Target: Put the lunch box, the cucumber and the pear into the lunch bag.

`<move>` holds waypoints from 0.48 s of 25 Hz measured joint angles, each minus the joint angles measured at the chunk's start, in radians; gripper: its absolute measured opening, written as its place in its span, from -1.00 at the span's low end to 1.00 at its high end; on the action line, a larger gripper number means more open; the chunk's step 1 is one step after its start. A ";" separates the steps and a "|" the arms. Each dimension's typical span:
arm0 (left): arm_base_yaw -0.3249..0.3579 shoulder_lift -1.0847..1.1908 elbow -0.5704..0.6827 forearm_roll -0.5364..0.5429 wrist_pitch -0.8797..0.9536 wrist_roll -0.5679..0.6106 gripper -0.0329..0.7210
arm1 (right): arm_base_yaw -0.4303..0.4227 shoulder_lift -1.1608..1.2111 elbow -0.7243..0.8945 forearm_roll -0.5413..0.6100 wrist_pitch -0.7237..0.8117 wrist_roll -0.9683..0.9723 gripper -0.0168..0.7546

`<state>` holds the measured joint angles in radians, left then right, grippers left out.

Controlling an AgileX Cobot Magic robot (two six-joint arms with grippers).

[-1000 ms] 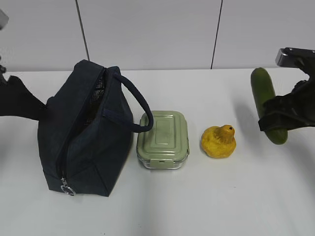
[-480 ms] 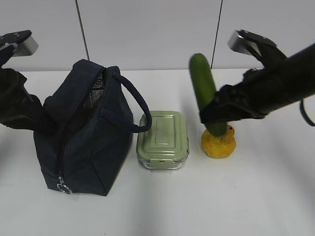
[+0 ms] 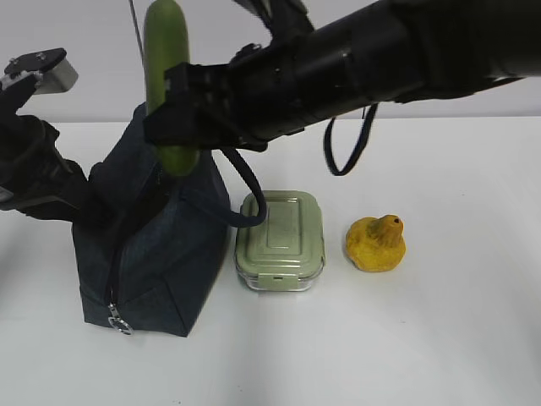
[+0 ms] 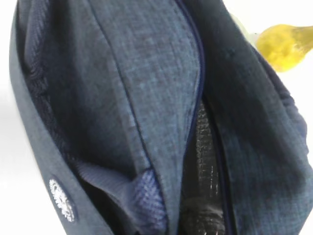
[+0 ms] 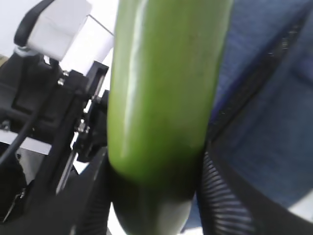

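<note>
White tabletop [image 3: 456,338] is being worked over as the cucumber [image 3: 166,76], clamped upright in the right gripper [image 3: 182,127], is being held above the lunch bag [image 3: 152,254], whose left side is being pinched by the closed left gripper [image 3: 80,203], so a straight lowering through the open zipper is judged to be needed next.

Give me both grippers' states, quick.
Left gripper: shut, at the lunch bag's left edge.
Right gripper: closed on the cucumber, upright over the bag.
</note>
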<state>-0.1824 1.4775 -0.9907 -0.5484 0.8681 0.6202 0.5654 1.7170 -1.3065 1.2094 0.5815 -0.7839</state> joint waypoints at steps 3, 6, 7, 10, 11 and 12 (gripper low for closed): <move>0.000 0.000 0.000 -0.004 -0.004 0.000 -0.91 | 0.025 0.059 -0.044 0.030 -0.010 -0.001 -0.05; 0.000 0.000 0.000 -0.008 -0.005 0.000 -0.91 | 0.049 0.114 -0.079 0.056 -0.040 -0.002 -0.05; 0.000 0.000 0.000 -0.012 -0.006 0.000 -0.91 | 0.054 0.127 -0.084 0.063 -0.053 -0.002 -0.05; -0.001 0.000 0.000 -0.022 -0.010 0.000 -0.91 | 0.062 0.162 -0.084 0.079 -0.088 -0.002 -0.05; -0.001 0.000 0.000 -0.022 -0.014 0.000 -0.91 | 0.062 0.173 -0.084 0.079 -0.093 -0.002 -0.05; -0.001 0.000 0.000 -0.022 -0.016 0.000 -0.91 | 0.062 0.179 -0.084 0.073 -0.095 -0.002 -0.05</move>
<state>-0.1832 1.4775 -0.9907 -0.5702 0.8518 0.6200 0.6276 1.8964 -1.3905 1.2825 0.4863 -0.7863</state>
